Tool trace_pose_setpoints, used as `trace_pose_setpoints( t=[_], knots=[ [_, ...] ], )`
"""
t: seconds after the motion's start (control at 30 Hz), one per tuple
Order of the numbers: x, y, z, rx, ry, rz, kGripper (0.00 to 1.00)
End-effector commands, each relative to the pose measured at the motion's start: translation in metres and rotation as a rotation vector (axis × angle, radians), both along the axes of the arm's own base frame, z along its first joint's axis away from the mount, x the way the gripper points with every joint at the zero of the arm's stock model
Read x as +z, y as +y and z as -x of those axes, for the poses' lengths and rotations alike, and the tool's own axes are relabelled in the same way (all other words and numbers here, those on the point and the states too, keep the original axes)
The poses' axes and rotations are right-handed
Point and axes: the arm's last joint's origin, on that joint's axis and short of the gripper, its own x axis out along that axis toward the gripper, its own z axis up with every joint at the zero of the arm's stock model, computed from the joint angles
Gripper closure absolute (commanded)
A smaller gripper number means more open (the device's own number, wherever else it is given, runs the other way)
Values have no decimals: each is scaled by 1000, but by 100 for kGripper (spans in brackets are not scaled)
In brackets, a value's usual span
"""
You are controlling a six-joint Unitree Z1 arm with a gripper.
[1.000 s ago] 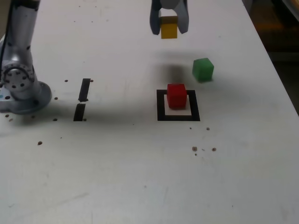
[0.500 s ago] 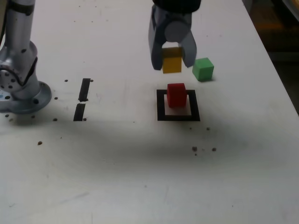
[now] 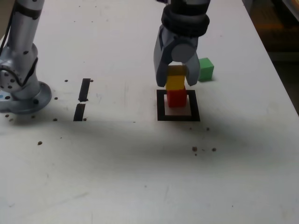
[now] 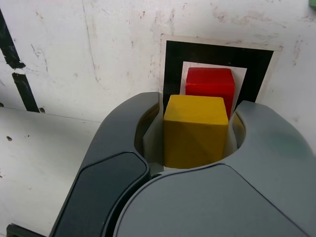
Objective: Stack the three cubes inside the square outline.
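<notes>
My gripper [image 3: 176, 80] is shut on the yellow cube [image 3: 176, 82], with one jaw on each side of it. The yellow cube hangs directly over the red cube [image 3: 176, 98], and their faces look to be touching or nearly so. The red cube sits inside the black square outline [image 3: 161, 106]. Behind the outline, to the exterior view's right, the green cube [image 3: 205, 69] rests alone on the table. In the wrist view the yellow cube [image 4: 196, 129] fills the gap between the jaws, and the red cube [image 4: 210, 85] and the outline [image 4: 173, 61] show beyond it.
The arm's base [image 3: 21, 91] stands at the exterior view's left. Two short black strips [image 3: 84, 89] lie between the base and the outline. Small dark specks dot the white table, whose edge [image 3: 275, 70] runs down the exterior view's right.
The gripper has carried the yellow cube down and toward the camera, from high behind the outline to just over the red cube. The red and green cubes have not moved.
</notes>
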Motion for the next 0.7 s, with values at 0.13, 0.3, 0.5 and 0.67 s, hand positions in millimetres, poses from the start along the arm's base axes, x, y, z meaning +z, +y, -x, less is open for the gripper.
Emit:
trace_pose_setpoints(
  t=[0.13,0.3,0.5,0.67],
  knots=[
    [-9,0,0,-5,3,1,83],
    [-12,0,-2,-6,-5,1,82],
    [-14,0,-3,-7,-5,0,73],
    [-16,0,-4,-10,1,-2,63]
  ],
)
